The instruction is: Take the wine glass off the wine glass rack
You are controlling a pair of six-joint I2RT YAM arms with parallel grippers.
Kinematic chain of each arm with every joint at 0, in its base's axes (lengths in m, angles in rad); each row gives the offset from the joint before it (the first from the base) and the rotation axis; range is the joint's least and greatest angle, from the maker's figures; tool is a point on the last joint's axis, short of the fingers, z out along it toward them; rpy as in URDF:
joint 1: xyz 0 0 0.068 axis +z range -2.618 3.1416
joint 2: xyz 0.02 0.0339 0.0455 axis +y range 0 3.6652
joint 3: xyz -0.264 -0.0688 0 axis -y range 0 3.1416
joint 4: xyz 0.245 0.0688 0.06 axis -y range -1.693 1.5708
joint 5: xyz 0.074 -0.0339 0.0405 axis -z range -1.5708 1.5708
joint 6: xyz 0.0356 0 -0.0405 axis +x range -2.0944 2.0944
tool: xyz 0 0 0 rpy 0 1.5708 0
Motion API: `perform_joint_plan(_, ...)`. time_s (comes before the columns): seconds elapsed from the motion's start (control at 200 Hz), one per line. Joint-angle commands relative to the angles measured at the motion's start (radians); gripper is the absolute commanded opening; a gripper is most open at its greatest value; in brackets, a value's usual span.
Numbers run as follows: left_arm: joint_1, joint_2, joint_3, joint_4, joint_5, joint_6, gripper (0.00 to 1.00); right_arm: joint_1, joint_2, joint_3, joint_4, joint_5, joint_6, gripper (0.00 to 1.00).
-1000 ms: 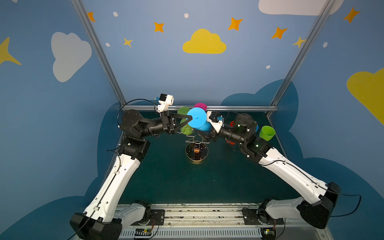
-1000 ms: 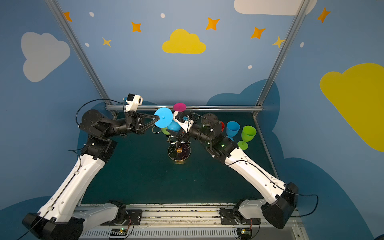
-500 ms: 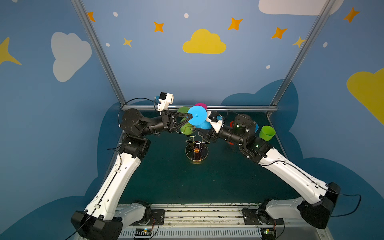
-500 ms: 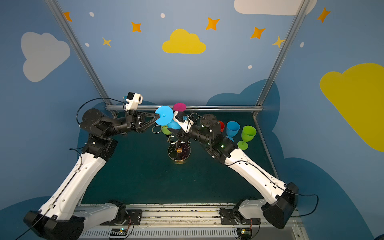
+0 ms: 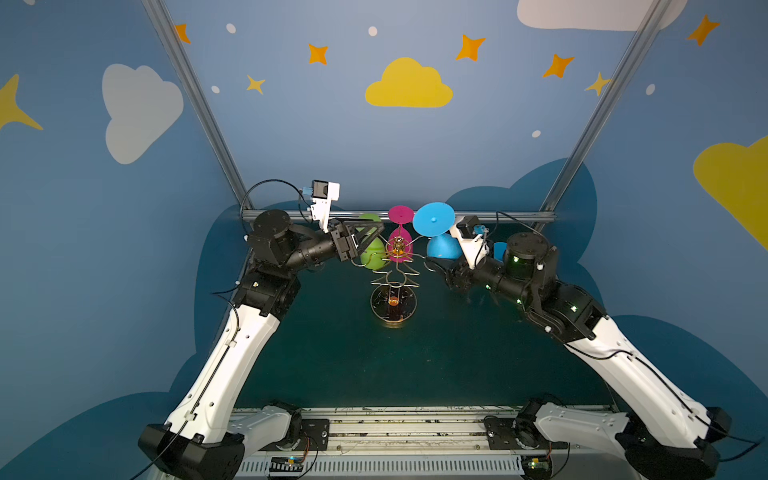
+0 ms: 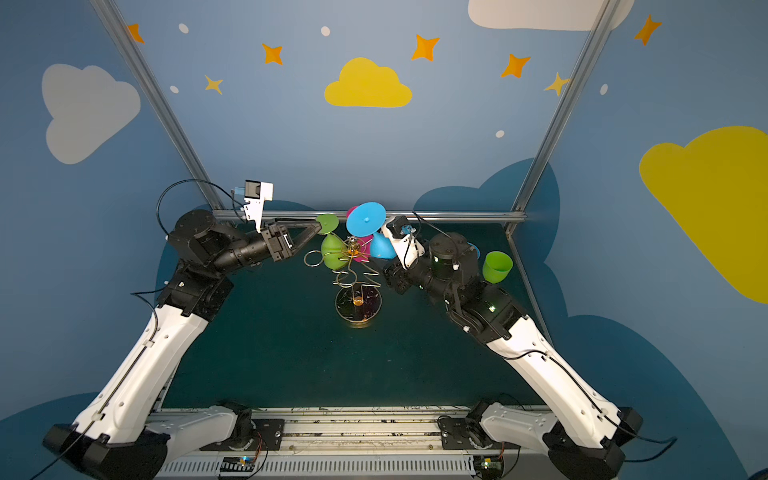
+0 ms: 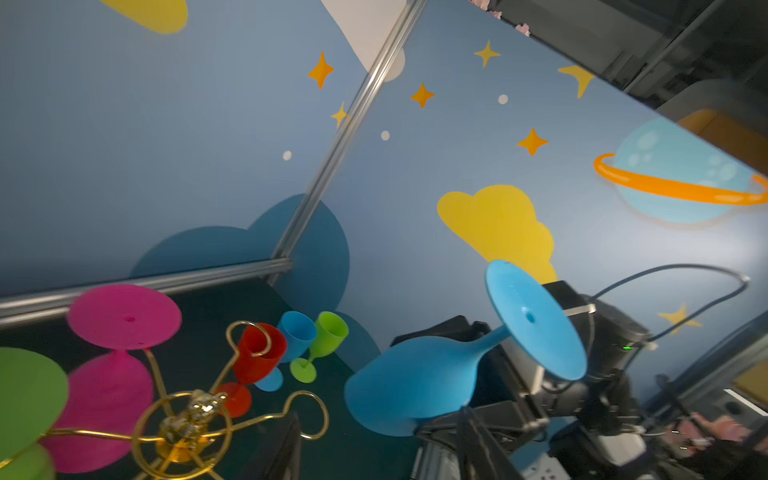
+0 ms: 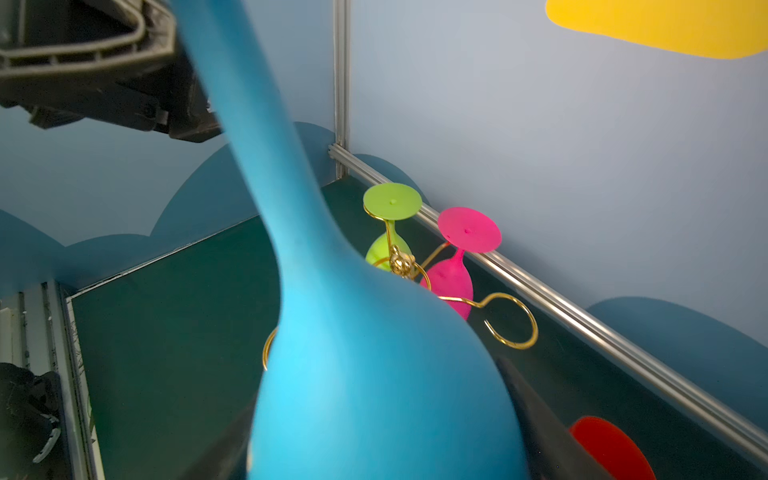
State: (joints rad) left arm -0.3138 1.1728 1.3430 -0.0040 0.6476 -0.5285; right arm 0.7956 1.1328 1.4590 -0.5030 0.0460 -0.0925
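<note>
Left gripper just released: fingers apart, empty. Right gripper clamps blue wine glass by bowl, carried right, clear of wine glass rack. Handover done; set-down remains.

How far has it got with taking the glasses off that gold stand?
Not done yet: three glasses stand on the table at the back. In hand: the right pincer grips the blue wine glass by its bowl, clear of the rack. Left: setting it down; the green glass and pink glass hang on the rack.
</note>
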Motion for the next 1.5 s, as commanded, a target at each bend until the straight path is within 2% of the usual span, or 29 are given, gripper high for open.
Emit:
perform_joint_plan(0.0, -0.051, -0.025, -0.050, 0.016, -0.201, 0.419, 0.59, -0.002, -0.004, 0.066, -0.234, 0.055, 0.066, 0.35)
perform_joint_plan(0.06, -0.079, -0.041, -0.115, 0.122, -0.235, 0.542, 0.60, -0.001, 0.001, 0.092, -0.283, 0.046, 0.079, 0.35)
perform_joint_plan(0.15, -0.088, -0.066, -0.202, 0.288, -0.261, 0.627, 0.62, -0.001, 0.016, 0.126, -0.334, 0.038, 0.088, 0.33)
perform_joint_plan(0.25, -0.119, -0.079, -0.247, 0.370, -0.276, 0.769, 0.61, 0.001, 0.040, 0.159, -0.369, 0.035, 0.086, 0.31)
perform_joint_plan(0.451, -0.175, -0.065, -0.254, 0.395, -0.237, 0.965, 0.57, 0.002, 0.102, 0.215, -0.405, 0.003, 0.082, 0.30)
perform_joint_plan(0.651, -0.255, -0.035, -0.229, 0.334, -0.250, 1.111, 0.54, 0.006, 0.152, 0.255, -0.413, -0.048, 0.083, 0.27)
perform_joint_plan(1.166, -0.278, -0.002, -0.217, 0.378, -0.306, 1.139, 0.46, 0.032, 0.209, 0.268, -0.454, -0.087, 0.086, 0.23)
perform_joint_plan(1.497, -0.283, -0.002, -0.224, 0.382, -0.325, 1.133, 0.30, 0.049, 0.229, 0.268, -0.460, -0.089, 0.092, 0.25)
